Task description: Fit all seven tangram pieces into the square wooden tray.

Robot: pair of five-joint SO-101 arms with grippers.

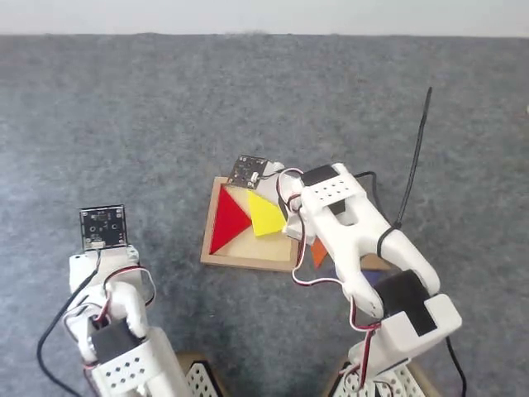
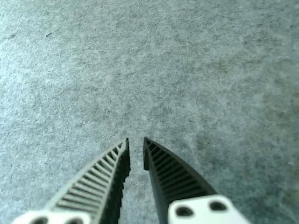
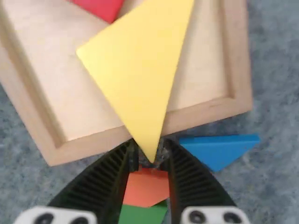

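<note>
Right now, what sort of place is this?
Probably a tabletop robot practice bench. A left arm and a right arm stand side by side on a grey mat, and the right gripper is part open around the tip of a yellow triangle resting on a wooden tray.

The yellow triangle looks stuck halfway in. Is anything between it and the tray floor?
Yes: the rim of the tray on the gripper's side. The yellow triangle crosses over it, its tip between the right gripper's part-open fingers outside the tray. The red triangle lies farther in.
</note>
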